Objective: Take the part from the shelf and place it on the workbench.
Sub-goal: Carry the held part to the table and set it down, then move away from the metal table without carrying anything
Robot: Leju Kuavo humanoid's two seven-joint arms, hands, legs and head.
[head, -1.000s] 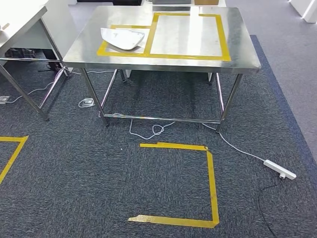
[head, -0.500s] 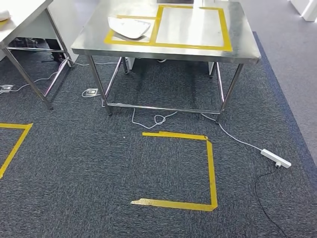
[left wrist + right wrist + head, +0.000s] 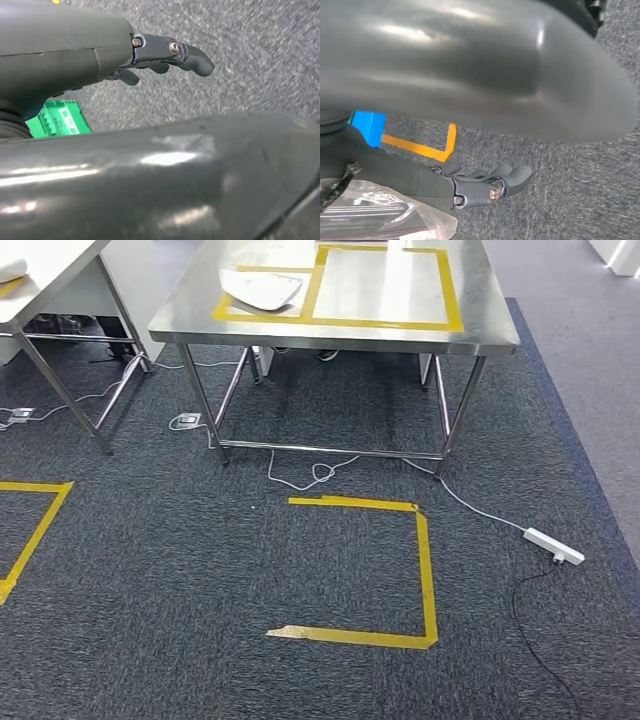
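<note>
White and glossy, wrapped in clear film: a flat, shell-like part [image 3: 260,290] lying on the steel workbench [image 3: 483,325], at its left end. Long axis running along the bench's length, broad end toward the left edge, narrower rounded end pointing toward the bench's middle. Set inside the smaller of two yellow taped frames [image 3: 223,312] on the benchtop, with its narrow end close to the strip shared with the larger frame [image 3: 450,290].

In front of the workbench, on dark carpet, a yellow taped floor mark [image 3: 426,570] open on one side. Off the bench's right front leg, a white power strip [image 3: 553,546] on its cable. Left of the bench, a second table [image 3: 45,280].

Left hand [image 3: 166,55] hanging over carpet, fingers stretched out and loosely apart, nothing in them. Right hand [image 3: 482,187] likewise over carpet, fingers extended and slightly curled; crinkled clear plastic [image 3: 376,210] lying by the back of the hand, not held.
</note>
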